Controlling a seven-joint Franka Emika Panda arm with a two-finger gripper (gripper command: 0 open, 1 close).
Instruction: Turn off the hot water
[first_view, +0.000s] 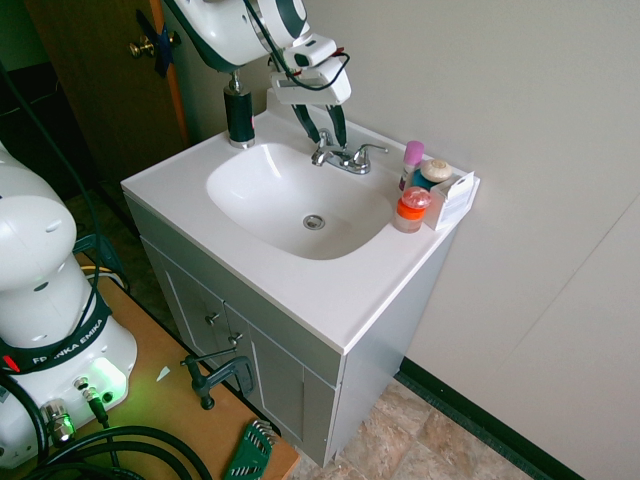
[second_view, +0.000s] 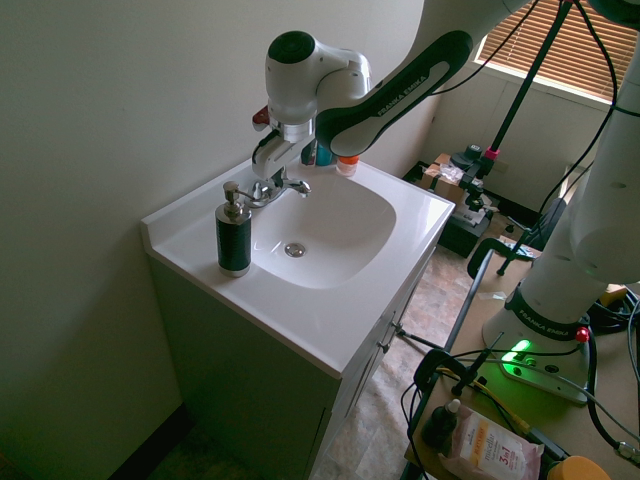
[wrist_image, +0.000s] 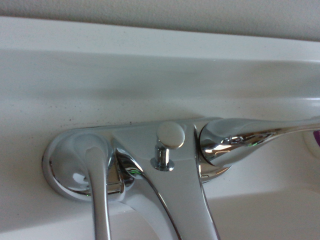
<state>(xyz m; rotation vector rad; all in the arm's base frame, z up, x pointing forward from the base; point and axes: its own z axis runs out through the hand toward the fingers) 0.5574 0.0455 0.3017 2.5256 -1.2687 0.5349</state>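
Your hand (first_view: 322, 128) hangs just above the faucet at the back of the white counter (first_view: 300, 290), its fingers spread either side of the hot water lever (wrist_image: 98, 200), not pinching it. That left-hand chrome lever points out over the basin (first_view: 290, 210), beside the spout (wrist_image: 185, 205).

Hot-water lever (wrist_image: 98, 190): small polished chrome handle at the faucet's left end, on a round base, blade pointing forward toward the basin, no water running.
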